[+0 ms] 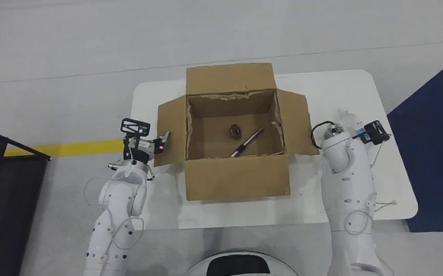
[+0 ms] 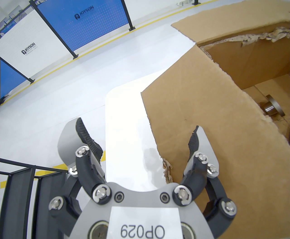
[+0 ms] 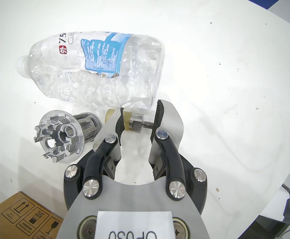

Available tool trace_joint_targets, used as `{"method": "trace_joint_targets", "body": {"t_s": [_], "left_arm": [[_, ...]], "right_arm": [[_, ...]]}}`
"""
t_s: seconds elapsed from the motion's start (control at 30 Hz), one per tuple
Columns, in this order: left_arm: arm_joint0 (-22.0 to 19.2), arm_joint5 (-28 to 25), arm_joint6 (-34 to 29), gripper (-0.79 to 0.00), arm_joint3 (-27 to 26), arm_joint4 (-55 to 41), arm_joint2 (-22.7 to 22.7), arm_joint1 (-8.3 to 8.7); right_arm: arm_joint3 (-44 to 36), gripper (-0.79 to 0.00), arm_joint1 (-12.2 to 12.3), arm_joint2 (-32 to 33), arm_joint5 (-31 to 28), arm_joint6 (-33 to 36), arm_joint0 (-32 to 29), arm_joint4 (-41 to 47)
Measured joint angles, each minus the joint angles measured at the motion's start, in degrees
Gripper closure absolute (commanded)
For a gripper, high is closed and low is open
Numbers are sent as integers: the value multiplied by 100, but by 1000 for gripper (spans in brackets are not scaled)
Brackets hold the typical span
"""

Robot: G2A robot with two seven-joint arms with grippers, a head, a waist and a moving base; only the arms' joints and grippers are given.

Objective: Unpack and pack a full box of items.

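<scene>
An open cardboard box (image 1: 236, 148) stands mid-table. On its floor lie a small dark metal part (image 1: 235, 129) and a pen-like stick (image 1: 247, 142). My left gripper (image 2: 138, 129) is open and empty, hovering beside the box's left flap (image 2: 204, 113); the metal part (image 2: 273, 108) shows past the flap edge. My right gripper (image 3: 139, 117) is part open around a small cream roller with a threaded stud (image 3: 133, 122), low over the table right of the box. A crushed clear plastic bottle (image 3: 97, 70) and a flanged metal hub (image 3: 65, 135) lie just beyond it.
The white table (image 1: 340, 85) has bare room behind and to the right of the bottle (image 1: 348, 119). The box's right flap (image 1: 297, 122) sticks out close to my right gripper (image 1: 329, 134). A black rack (image 2: 20, 199) stands on the floor left of the table.
</scene>
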Motion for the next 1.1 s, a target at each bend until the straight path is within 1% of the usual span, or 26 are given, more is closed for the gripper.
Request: {"method": "trace_joint_targets", "body": {"t_s": [0.13,0.3,0.43,0.5,0.53,0.57,0.63,0.77,0.87,1.1], "left_arm": [[0,0,0,-785,0,0,0,0],[0,0,0,-785,0,0,0,0],[0,0,0,-785,0,0,0,0],[0,0,0,-785,0,0,0,0],[0,0,0,-785,0,0,0,0],[0,0,0,-785,0,0,0,0],[0,0,0,-785,0,0,0,0],[0,0,0,-785,0,0,0,0],[0,0,0,-785,0,0,0,0],[0,0,0,-785,0,0,0,0]], "right_arm": [[86,-240,6,-50,-36,99,55,-49],[-49,-262,21,-20,-158,204,-14,21],[-30,-262,32,2,-162,224,2,31],[0,-225,38,2,-168,234,35,27],[17,-185,40,2,-166,238,52,23],[37,-139,43,2,-164,243,70,20],[86,0,50,8,-158,260,106,10],[125,0,66,38,-144,309,124,-16],[6,0,70,58,-137,331,20,-5],[-784,0,56,177,-96,309,-609,238]]}}
